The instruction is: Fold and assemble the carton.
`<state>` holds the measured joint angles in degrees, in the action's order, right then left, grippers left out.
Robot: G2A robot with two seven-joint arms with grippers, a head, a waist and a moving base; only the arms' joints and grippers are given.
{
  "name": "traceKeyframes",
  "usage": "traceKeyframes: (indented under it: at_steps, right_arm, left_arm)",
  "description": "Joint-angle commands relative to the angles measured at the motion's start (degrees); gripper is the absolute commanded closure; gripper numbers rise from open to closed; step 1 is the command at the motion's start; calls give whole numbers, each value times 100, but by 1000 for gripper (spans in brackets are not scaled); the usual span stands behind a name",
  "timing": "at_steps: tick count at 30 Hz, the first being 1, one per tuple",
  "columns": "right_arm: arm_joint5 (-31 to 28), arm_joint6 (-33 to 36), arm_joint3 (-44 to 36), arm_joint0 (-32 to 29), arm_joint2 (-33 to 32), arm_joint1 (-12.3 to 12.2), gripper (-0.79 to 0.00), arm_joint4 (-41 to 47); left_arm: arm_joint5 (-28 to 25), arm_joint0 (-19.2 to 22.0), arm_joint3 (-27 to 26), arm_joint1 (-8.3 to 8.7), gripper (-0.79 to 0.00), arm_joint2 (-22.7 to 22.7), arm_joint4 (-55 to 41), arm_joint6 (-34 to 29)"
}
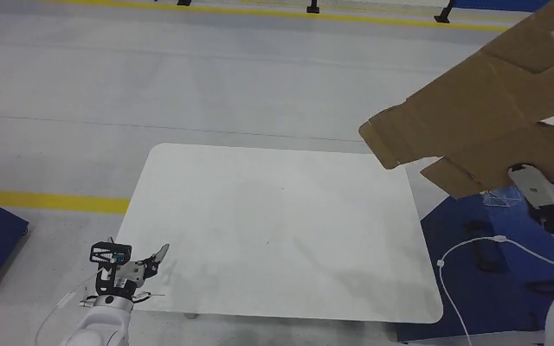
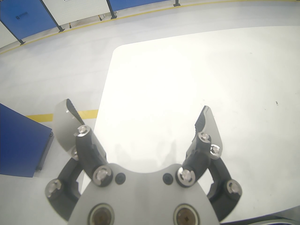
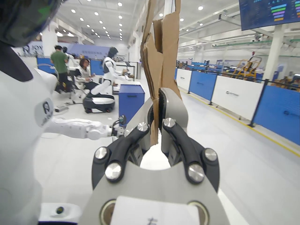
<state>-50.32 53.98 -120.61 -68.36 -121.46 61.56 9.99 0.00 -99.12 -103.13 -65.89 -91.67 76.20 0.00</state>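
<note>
A flat brown carton [image 1: 472,117] hangs in the air past the right edge of the white table [image 1: 277,233], unfolded, its flaps spread. My right gripper [image 3: 156,104] is shut on the carton's lower edge [image 3: 161,54], which rises edge-on between the fingers; that gripper [image 1: 530,180] sits just under the cardboard in the top view. My left gripper [image 1: 154,259] is at the table's near left corner, open with nothing between its fingers [image 2: 206,122], hovering over the bare tabletop [image 2: 187,71].
A blue cabinet [image 2: 21,141] stands on the floor left of the table. To the table's right stands a blue cabinet [image 1: 485,259] with a white cable [image 1: 467,259]. Yellow floor lines and blue-white barriers [image 2: 70,3] ring the area.
</note>
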Motion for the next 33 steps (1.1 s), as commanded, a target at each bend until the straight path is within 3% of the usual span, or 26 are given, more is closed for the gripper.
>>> traceKeyframes:
  at_steps: [1, 4, 10, 13, 15, 20, 25, 28, 33]
  right_arm:
    - [-296, -297, -115, -182, 34, -92, 0, -845]
    - [-769, -770, -161, -515, 277, -221, 0, -1972]
    - [-769, -924, -899, -837, 864, -419, 0, -3974]
    - [-769, -1400, -1365, -1021, 1061, -516, 0, -5551]
    - [-769, -2143, -1404, -1089, 1259, -601, 0, -6890]
    - [-715, -4763, -1404, -1459, 1347, -721, 0, -9958]
    - [568, -7163, -1404, -2364, 1494, -792, 0, -12570]
    - [1104, -8000, -1278, -2925, 1472, -810, 0, -13108]
    - [1432, -8538, -1404, -3376, 1294, -828, 0, -13405]
  left_arm:
    - [0, 0, 0, 0, -785, 0, 0, 0]
    - [0, 0, 0, 0, -785, 0, 0, 0]
    - [0, 0, 0, 0, -785, 0, 0, 0]
    - [0, 0, 0, 0, -785, 0, 0, 0]
    - [0, 0, 0, 0, -785, 0, 0, 0]
    - [0, 0, 0, 0, -785, 0, 0, 0]
    - [0, 0, 0, 0, -785, 0, 0, 0]
    - [0, 0, 0, 0, -785, 0, 0, 0]
    - [0, 0, 0, 0, -785, 0, 0, 0]
